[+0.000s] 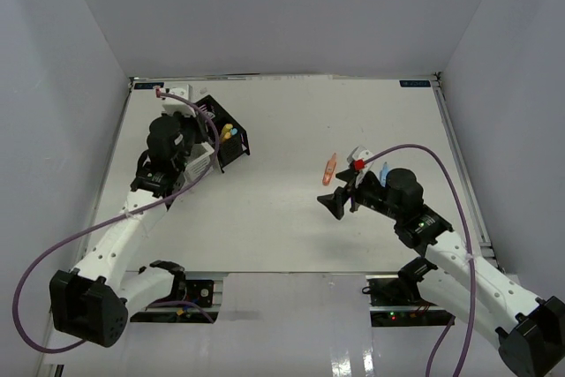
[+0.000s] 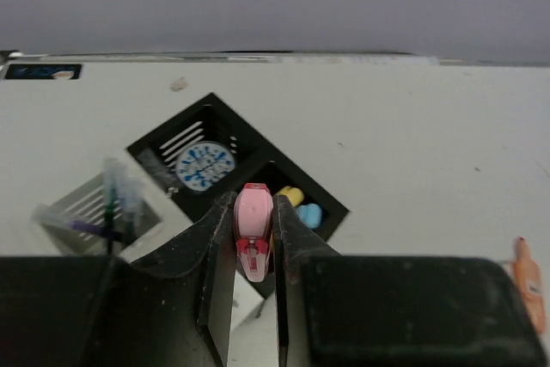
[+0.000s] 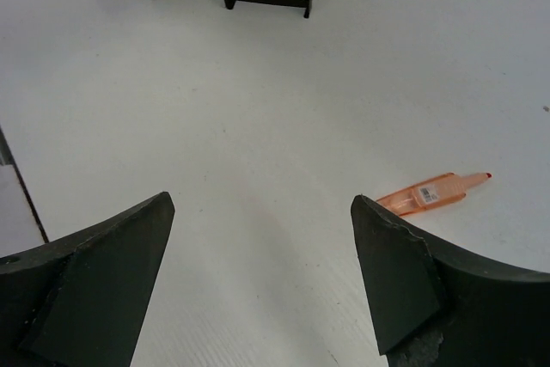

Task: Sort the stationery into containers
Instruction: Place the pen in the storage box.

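**Pink highlighter held over the organiser; orange one lies free by the right claw**

The desk (image 1: 282, 236) has the organiser cluster (image 1: 225, 140) near its far-left corner, and the left arm (image 1: 132, 218) reaches out to it. The right arm (image 1: 459, 262) comes in from the near-right corner toward the middle of the desk.

In the left wrist view, one black compartment (image 2: 168, 139) holds the round blue-white tub (image 2: 204, 167). The black compartment (image 2: 331, 212) beside it holds a yellow highlighter (image 2: 290, 195) and a blue highlighter (image 2: 309, 214). A white compartment (image 2: 77, 208) to the left holds thin pens (image 2: 110, 212).

The left claw (image 2: 254, 208) is narrow, pinching the pink highlighter (image 2: 254, 225) with its long axis in line with the fingers. It hangs above the cluster, roughly over the compartment with the other highlighters. Releasing it there looks like the step in hand.

The right claw (image 3: 259, 204) is spread wide and holds nothing. The orange highlighter (image 3: 434, 193) lies flat on the desk, ahead of this claw and off to its right. Its long axis is slanted, with the red tip pointing away to the right. In the overhead view it lies just beyond the claw, toward the far edge. The right arm is much the nearer, so the pick likely falls to it, after a shift right and a turn of the wrist so the fingers close across the barrel.
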